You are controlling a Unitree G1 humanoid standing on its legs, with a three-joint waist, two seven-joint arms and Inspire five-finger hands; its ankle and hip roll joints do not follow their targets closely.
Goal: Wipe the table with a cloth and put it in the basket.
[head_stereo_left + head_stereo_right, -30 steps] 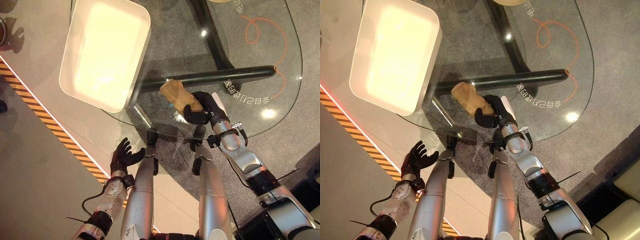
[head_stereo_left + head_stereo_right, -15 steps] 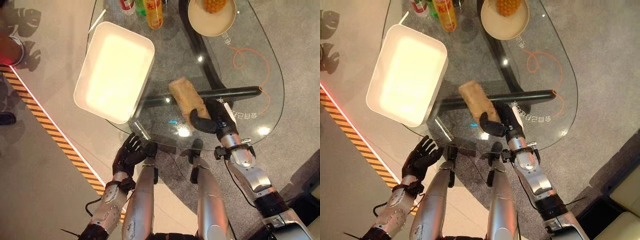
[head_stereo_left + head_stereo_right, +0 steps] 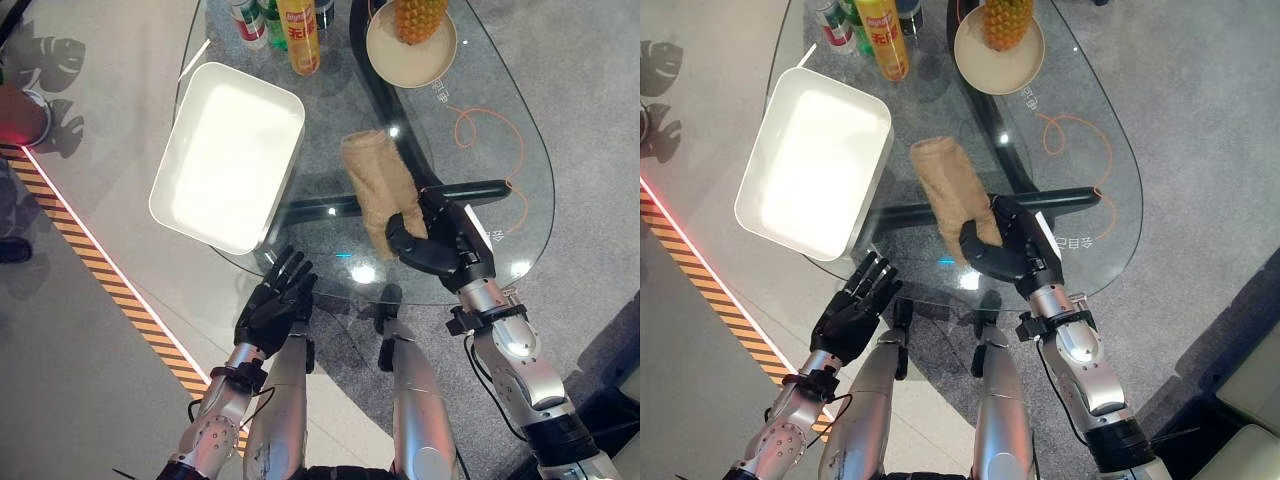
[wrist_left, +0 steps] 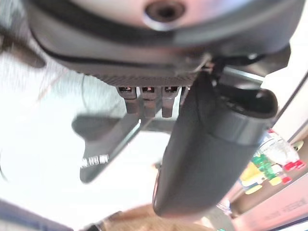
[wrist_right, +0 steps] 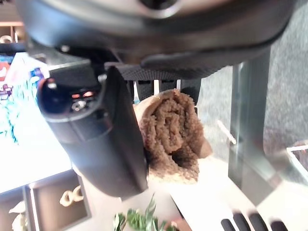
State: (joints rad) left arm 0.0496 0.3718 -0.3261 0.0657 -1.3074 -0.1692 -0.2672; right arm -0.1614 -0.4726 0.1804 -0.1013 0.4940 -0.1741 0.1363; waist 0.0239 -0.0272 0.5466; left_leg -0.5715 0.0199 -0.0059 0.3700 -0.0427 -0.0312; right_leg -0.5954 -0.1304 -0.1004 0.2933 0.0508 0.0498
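A tan cloth (image 3: 372,180) is held up above the round glass table (image 3: 330,100), its far end pointing toward the plate. My right hand (image 3: 440,248) is shut on the cloth's near end, thumb curled over it; in the right wrist view the bunched cloth (image 5: 169,132) sits between thumb (image 5: 98,139) and fingers. The white rectangular basket (image 3: 228,155) stands on the table's left part, with nothing in it. My left hand (image 3: 275,302) is held up open at the table's near edge, fingers straight, holding nothing.
Several bottles (image 3: 298,32) stand at the table's far edge. Beside them a cream plate (image 3: 412,52) holds a pineapple. A black bar of the table frame (image 3: 470,192) runs under the glass. An orange-and-black striped line (image 3: 110,270) crosses the floor on the left.
The camera has shifted, bringing bottles and plate into view. My right hand has lifted the cloth up off the glass. My left hand has risen toward the table edge.
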